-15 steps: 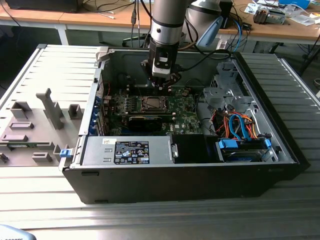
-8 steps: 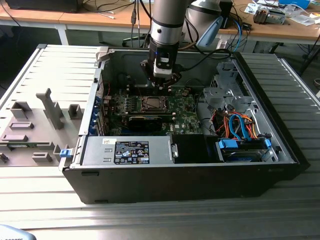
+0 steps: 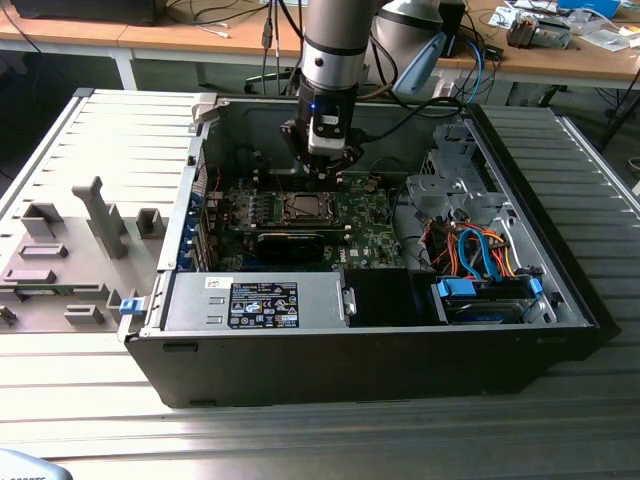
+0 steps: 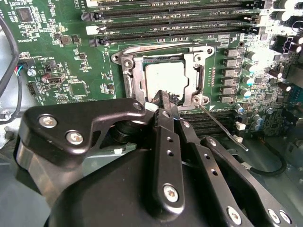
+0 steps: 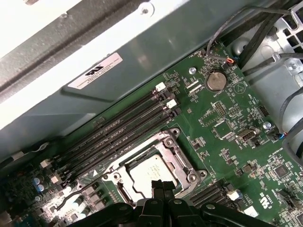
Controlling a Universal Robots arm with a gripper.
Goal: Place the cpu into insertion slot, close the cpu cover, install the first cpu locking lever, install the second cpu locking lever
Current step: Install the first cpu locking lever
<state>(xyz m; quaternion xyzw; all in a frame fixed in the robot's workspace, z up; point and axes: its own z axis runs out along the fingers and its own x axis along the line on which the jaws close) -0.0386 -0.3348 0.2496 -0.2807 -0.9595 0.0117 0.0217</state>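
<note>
Hovering with fingers pressed together and holding nothing, the gripper (image 4: 165, 101) sits just above the cover's (image 4: 199, 78) near edge, the cpu (image 4: 164, 78) seated just beyond its tips.

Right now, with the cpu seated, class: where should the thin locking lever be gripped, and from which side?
Probably at its free end, coming from above and pinching across the rod. The locking lever slants away from the cpu cover over the motherboard; its root sits tight against the frame.
</note>
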